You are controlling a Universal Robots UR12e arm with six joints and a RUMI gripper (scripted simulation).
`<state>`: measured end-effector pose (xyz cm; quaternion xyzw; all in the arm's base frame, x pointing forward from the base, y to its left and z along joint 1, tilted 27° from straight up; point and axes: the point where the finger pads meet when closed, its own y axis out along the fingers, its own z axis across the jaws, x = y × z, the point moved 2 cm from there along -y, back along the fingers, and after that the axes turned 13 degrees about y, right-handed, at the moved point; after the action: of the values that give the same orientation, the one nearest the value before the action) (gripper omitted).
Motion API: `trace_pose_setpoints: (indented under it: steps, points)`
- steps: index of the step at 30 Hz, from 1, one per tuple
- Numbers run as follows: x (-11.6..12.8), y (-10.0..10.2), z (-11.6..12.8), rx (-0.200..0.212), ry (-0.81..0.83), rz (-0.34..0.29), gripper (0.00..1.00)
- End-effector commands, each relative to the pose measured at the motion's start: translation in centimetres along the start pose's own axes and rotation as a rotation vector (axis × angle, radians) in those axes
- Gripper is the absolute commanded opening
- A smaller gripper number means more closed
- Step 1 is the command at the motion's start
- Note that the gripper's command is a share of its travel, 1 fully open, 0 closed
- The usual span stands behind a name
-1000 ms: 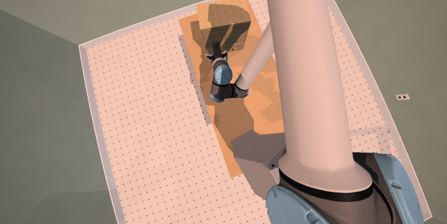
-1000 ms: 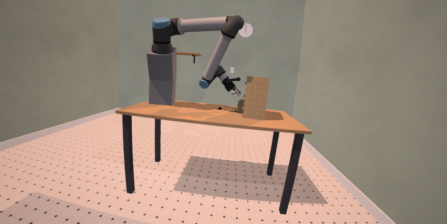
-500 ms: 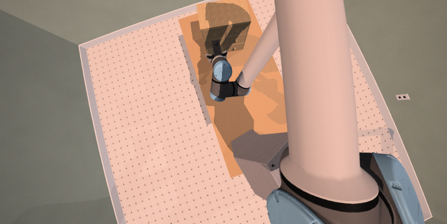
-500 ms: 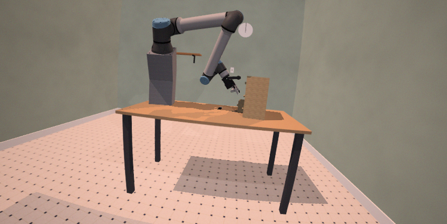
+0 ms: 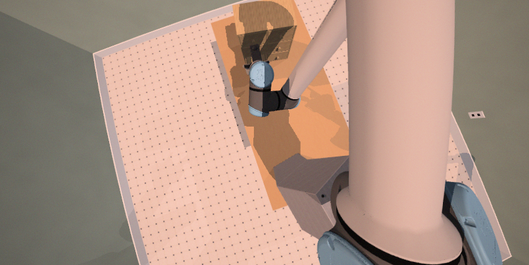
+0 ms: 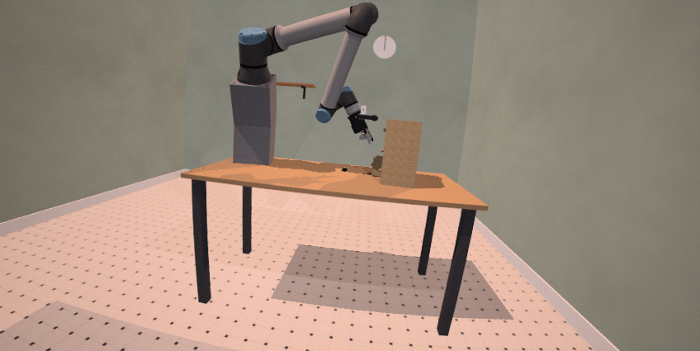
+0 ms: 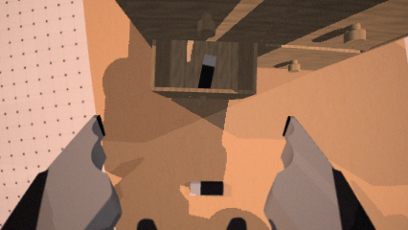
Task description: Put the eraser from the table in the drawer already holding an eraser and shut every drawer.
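Note:
A wooden chest [image 6: 401,152] stands upright at the far end of the table. Its bottom left drawer [image 7: 200,67] is pulled out and holds a black and grey eraser [image 7: 207,71]. The other drawers with round knobs look shut. A second black and grey eraser [image 7: 206,188] lies flat on the table in front of the open drawer; it also shows as a small dark spot in the exterior view [image 6: 344,168]. My gripper [image 7: 195,117] is open and empty, high above the table, with the table eraser below and between its fingers. It also shows in the exterior view [image 6: 366,136].
The arm's grey pedestal [image 6: 253,119] stands at the table's other end. The table's left edge [image 7: 88,72] runs close beside the open drawer. The arm hides much of the table in the top view.

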<state>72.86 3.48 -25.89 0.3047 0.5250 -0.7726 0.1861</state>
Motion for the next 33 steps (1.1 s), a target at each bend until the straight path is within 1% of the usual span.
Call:
trace_pose_setpoints:
  steps: [1,7,9,20,24,26,33]
  points:
    - [0.4,-1.4,0.0,0.026,0.004,-0.091,1.00]
    - [0.6,-2.7,0.0,0.047,0.005,-0.165,1.00]
    - [0.6,-2.7,0.0,0.047,0.005,-0.165,1.00]
    - [0.8,-5.0,-0.1,0.084,0.009,-0.290,1.00]
    - [0.6,-5.6,-0.1,0.096,0.012,-0.328,1.00]
    - [0.6,-5.6,-0.1,0.096,0.012,-0.328,1.00]
    - [0.8,-6.7,-0.2,0.115,0.013,-0.392,1.00]
